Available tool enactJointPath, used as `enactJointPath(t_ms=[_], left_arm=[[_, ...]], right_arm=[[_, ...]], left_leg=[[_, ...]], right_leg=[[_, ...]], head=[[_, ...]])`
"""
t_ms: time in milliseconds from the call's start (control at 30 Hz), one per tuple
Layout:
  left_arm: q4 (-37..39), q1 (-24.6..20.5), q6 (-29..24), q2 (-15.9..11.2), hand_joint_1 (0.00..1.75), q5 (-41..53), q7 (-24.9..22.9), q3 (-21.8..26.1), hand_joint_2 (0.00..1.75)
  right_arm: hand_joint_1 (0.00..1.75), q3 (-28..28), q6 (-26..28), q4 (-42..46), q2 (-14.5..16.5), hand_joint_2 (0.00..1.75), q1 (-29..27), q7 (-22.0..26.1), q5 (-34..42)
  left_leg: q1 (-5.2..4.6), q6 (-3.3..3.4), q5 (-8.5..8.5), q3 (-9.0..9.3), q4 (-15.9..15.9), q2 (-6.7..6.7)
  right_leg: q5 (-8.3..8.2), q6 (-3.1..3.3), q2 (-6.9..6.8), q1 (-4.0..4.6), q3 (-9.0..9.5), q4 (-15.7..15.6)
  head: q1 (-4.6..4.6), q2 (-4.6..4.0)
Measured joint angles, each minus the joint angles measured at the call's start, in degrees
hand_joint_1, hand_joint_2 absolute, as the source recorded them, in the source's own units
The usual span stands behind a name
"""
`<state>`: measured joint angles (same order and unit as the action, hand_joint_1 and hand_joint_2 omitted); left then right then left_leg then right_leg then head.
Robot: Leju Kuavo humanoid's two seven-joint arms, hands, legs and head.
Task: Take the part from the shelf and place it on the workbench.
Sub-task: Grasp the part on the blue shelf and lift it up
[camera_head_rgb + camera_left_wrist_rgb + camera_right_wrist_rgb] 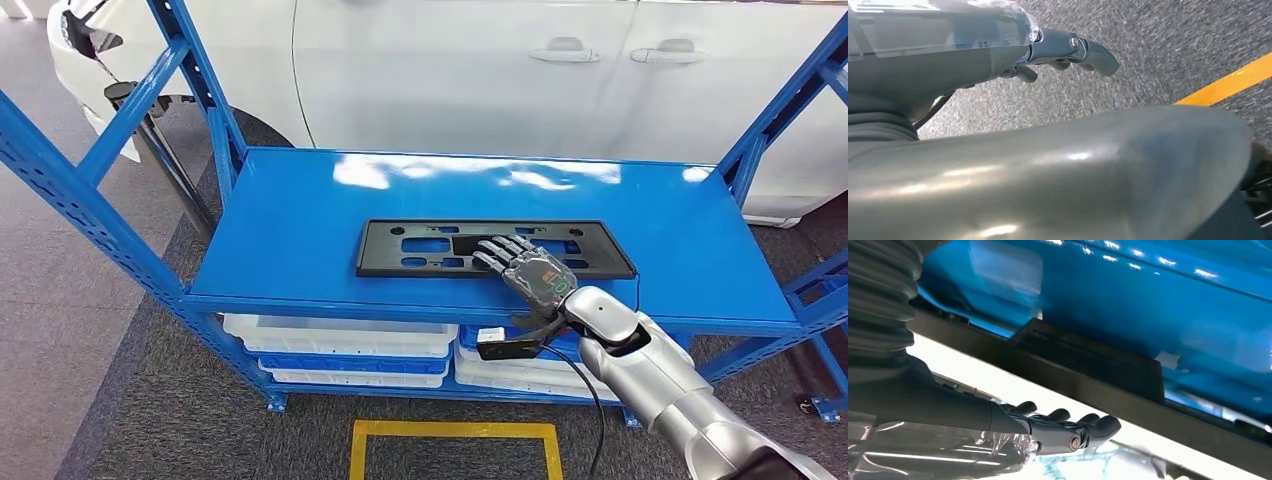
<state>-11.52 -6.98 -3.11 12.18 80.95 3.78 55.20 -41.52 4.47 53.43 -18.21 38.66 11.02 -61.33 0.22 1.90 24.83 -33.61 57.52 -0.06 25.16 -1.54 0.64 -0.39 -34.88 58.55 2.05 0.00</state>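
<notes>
A flat black part [430, 247] with several cut-outs lies on the blue shelf top [290, 220], near its front edge. My right hand [530, 270] reaches over the part's front right section, its fingers [500, 250] stretched out flat across it and gripping nothing. In the right wrist view the part's dark edge [1088, 360] runs across the blue surface, and the right hand [1068, 432] sits close beside it with straight fingers. My left hand [1048, 50] hangs over grey carpet, holding nothing.
Blue shelf uprights [90, 210] stand at both ends of the shelf. White and blue bins [340, 340] are stacked on the lower level. A white car [450, 70] stands right behind the shelf. A yellow floor marking [450, 432] lies in front.
</notes>
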Motion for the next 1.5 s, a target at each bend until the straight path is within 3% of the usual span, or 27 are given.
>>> enactJointPath(t_ms=[33,133,167,200,233,300,367,467,533,633,667,700,733,833,900,1000,1067,1167,1200,1233,1300,1367,1500], left_arm=[[0.0,-0.1,0.0,0.0,0.00,0.0,0.0,0.0,0.00],[0.0,-0.3,0.0,0.1,0.00,-0.2,0.0,0.0,0.00],[0.0,-0.3,0.0,0.1,0.00,-0.3,0.0,0.0,0.00],[0.0,-0.3,0.0,0.1,0.00,-0.4,0.0,0.0,0.00],[0.0,-0.3,0.0,0.1,0.00,-0.4,0.0,0.0,0.00],[0.0,-0.3,0.0,0.2,0.00,-0.5,0.0,0.0,0.00],[0.0,-0.2,0.0,0.3,0.00,-0.5,0.0,0.0,0.00],[0.0,-0.1,0.0,0.4,0.00,-0.7,0.0,0.0,0.00],[0.0,0.0,0.0,0.4,0.00,-1.0,0.1,0.0,0.00],[0.0,0.1,-0.1,0.4,0.00,-1.5,0.2,0.0,0.00],[0.0,0.2,-0.2,0.4,0.00,-1.7,0.3,0.1,0.00],[0.0,0.3,-0.3,0.4,0.00,-2.0,0.3,0.1,0.00],[0.0,0.5,-0.5,0.4,0.00,-2.2,0.4,0.1,0.00],[0.0,0.7,-1.1,0.4,0.00,-2.7,0.8,0.2,0.00],[0.0,0.8,-1.3,0.4,0.00,-2.9,1.1,0.3,0.00],[0.0,0.7,-1.6,0.4,0.00,-3.0,1.4,0.3,0.00],[0.0,0.5,-1.6,0.5,0.00,-3.0,1.5,0.3,0.00],[0.0,0.5,-1.6,0.5,0.00,-3.1,1.7,0.4,0.00],[0.0,0.6,-1.6,0.5,0.00,-3.1,1.7,0.4,0.00],[0.0,0.7,-1.6,0.5,0.00,-3.1,1.7,0.4,0.00],[0.0,0.8,-1.5,0.5,0.00,-3.3,1.8,0.5,0.00],[0.0,1.0,-1.5,0.5,0.00,-3.5,1.9,0.6,0.00],[0.0,1.6,-1.5,0.4,0.00,-4.0,2.0,1.0,0.00]], right_arm=[[0.00,-0.4,-0.6,-1.1,0.3,1.75,1.1,0.2,0.0],[0.00,-2.0,-2.2,-4.9,1.6,1.75,4.7,0.9,0.1],[0.00,-2.5,-2.6,-6.2,2.1,1.75,6.2,1.1,0.2],[0.00,-3.0,-2.8,-7.5,2.5,1.75,8.0,1.2,0.3],[0.00,-3.3,-3.0,-8.7,2.9,1.75,10.1,1.2,0.4],[0.00,-3.8,-3.0,-10.6,3.3,1.75,14.1,1.3,0.5],[0.00,-4.3,-3.0,-12.0,3.8,1.75,16.6,1.4,0.5],[0.00,-5.2,-3.1,-13.5,4.7,1.75,19.0,1.4,0.5],[0.00,-6.1,-4.2,-14.6,5.5,1.75,21.1,1.9,0.6],[0.00,-8.1,-7.1,-16.8,6.9,1.75,25.1,3.6,1.1],[0.00,-8.8,-8.1,-17.5,7.4,1.75,26.3,4.2,1.2],[0.00,-9.5,-8.8,-18.1,7.9,1.75,27.3,4.6,1.2],[0.00,-10.1,-9.4,-18.5,8.3,1.75,28.2,4.8,1.2],[0.00,-12.2,-10.2,-19.7,9.7,1.75,30.6,5.3,1.2],[0.00,-13.7,-10.4,-20.5,10.5,1.75,31.3,5.5,1.2],[0.00,-16.0,-10.6,-21.8,11.4,1.75,31.0,6.4,1.6],[0.00,-17.5,-10.6,-22.7,11.5,1.75,30.8,7.4,2.5],[0.00,-19.5,-11.6,-23.9,11.4,1.75,30.4,9.1,4.6],[0.00,-20.0,-12.6,-24.1,11.2,1.75,30.3,9.9,5.5],[0.00,-20.4,-14.0,-24.1,11.0,1.75,30.4,10.7,6.4],[0.00,-21.2,-18.0,-23.3,9.9,1.75,31.7,12.0,9.3],[0.00,-22.0,-22.2,-21.0,8.2,1.75,33.9,12.1,13.7],[0.00,-23.7,-26.1,-14.3,4.2,1.75,38.6,9.7,23.2]], left_leg=[[0.10,0.30,-0.24,-0.07,-0.2,0.19],[0.09,0.64,-0.86,-0.94,-0.2,0.79],[0.07,0.59,-1.08,-1.28,-0.1,0.92],[0.07,0.50,-1.29,-1.60,0.0,1.00],[0.07,0.39,-1.49,-1.88,0.1,1.03],[0.02,0.08,-1.79,-2.32,0.5,0.90],[-0.08,-0.43,-2.05,-2.52,0.7,0.57],[-0.03,-1.50,-2.50,-2.69,0.6,0.29],[0.02,-2.07,-1.02,-3.78,2.7,0.21],[0.29,-2.74,4.46,-8.66,13.7,0.19],[0.34,-2.87,5.29,-10.03,16.7,0.20],[0.36,-2.90,4.96,-10.45,17.5,0.20],[0.36,-2.84,3.56,-9.76,15.9,0.20],[0.26,-2.22,-1.76,-4.37,4.3,0.21],[0.08,-1.70,-2.25,-2.70,0.9,0.16],[0.21,-0.83,-2.03,-2.36,0.4,0.03],[0.41,-0.21,-2.07,-2.01,-0.1,0.03],[0.36,0.19,-1.85,-1.88,0.0,-0.01],[0.36,0.20,-1.75,-1.83,0.0,-0.04],[0.36,0.16,-1.62,-1.74,0.2,-0.08],[0.36,-0.11,-1.24,-1.55,0.5,-0.17],[0.11,-0.57,-0.86,-1.64,1.0,-0.26],[-0.07,-1.57,-0.39,-1.70,1.2,-0.27]], right_leg=[[1.39,-0.28,-0.01,-0.07,-1.04,2.1],[7.14,-0.96,-0.21,-0.38,-6.41,13.7],[7.79,-1.10,-0.28,-0.49,-7.34,16.0],[7.26,-1.17,-0.36,-0.60,-6.92,15.8],[5.92,-1.16,-0.42,-0.70,-5.24,13.2],[3.12,-0.87,-0.47,-0.76,0.10,4.7],[2.13,-0.30,-0.53,-0.49,2.94,-0.3],[1.58,0.80,-0.74,-0.30,2.91,-0.9],[1.02,1.60,-0.83,-0.61,2.80,-1.2],[0.84,2.15,-0.78,-0.53,2.64,-1.2],[0.87,2.18,-0.73,-0.44,2.66,-1.2],[0.95,2.18,-0.68,-0.39,2.73,-1.2],[1.06,2.14,-0.66,-0.36,2.85,-1.2],[1.63,1.67,-0.64,-0.20,3.21,-1.0],[1.87,1.14,-0.66,0.04,3.19,-1.0],[2.49,0.26,-0.74,0.00,3.10,-0.7],[4.67,-0.27,-0.72,-0.19,1.29,3.2],[8.68,-0.77,-0.69,-0.36,-5.07,14.4],[8.46,-0.84,-0.70,-0.39,-6.33,15.9],[7.09,-0.82,-0.70,-0.41,-6.45,15.1],[2.42,-0.56,-0.73,-0.43,-3.73,7.8],[-0.47,-0.08,-0.72,-0.21,-1.08,1.3],[-0.81,1.10,-0.64,-0.12,-0.55,-0.2]], head=[[0.00,0.00],[0.00,0.00],[0.00,0.00],[0.00,0.00],[0.00,0.00],[0.00,0.00],[0.00,0.00],[0.00,0.00],[0.00,0.00],[0.01,0.00],[0.01,0.00],[0.01,0.00],[0.01,0.00],[0.00,0.00],[0.01,0.00],[0.01,0.00],[0.00,0.00],[0.00,0.00],[0.00,0.00],[0.00,0.00],[0.00,0.00],[0.00,0.00],[0.01,0.01]])
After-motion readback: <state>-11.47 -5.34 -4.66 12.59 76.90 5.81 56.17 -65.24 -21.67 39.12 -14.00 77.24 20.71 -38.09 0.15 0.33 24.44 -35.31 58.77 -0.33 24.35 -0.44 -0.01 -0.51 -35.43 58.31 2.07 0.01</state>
